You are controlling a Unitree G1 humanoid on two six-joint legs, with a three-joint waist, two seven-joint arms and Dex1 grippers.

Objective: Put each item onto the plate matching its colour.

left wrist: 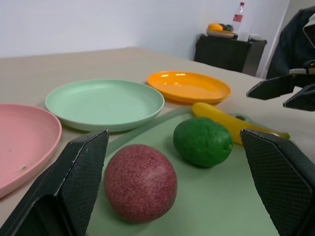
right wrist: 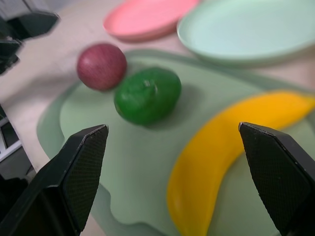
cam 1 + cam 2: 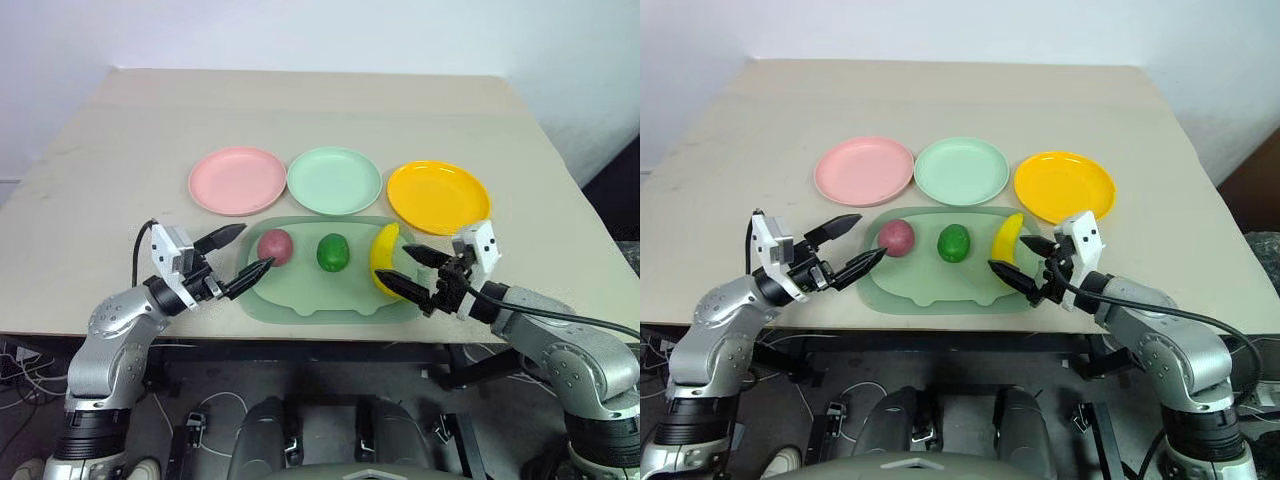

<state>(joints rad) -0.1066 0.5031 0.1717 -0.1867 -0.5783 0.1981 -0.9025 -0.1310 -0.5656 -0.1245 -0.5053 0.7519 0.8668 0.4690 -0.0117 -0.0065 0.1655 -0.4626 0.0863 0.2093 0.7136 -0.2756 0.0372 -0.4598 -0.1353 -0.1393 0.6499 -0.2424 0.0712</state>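
I find the task at its opening approach: nothing has been sorted. All three fruits lie in a row on the pale green tray [image 3: 300, 305], the red fruit [image 3: 275, 246] at its left, the green fruit [image 3: 333, 253] in the middle, the banana [image 3: 383, 262] at its right. The pink plate [image 3: 237, 180], mint plate [image 3: 334, 180] and yellow plate [image 3: 438, 196] sit bare in a row just beyond the tray, each roughly behind its matching fruit.

The left gripper [image 3: 236, 257] reaches in from the tray's left edge, pointing roughly level toward the red fruit, jaws spread wide and holding nothing; its nearer fingertip stands just beside the fruit without touching, as far as I can judge. The right gripper [image 3: 412, 272] comes in from the right, tilted slightly downward, jaws equally wide and empty, bracketing the near end of the banana.

In my judgement the next move calls for the right gripper alone to advance until the banana sits between the fingers, then close, while the left stays where it is, open. The round red fruit may roll if nudged.
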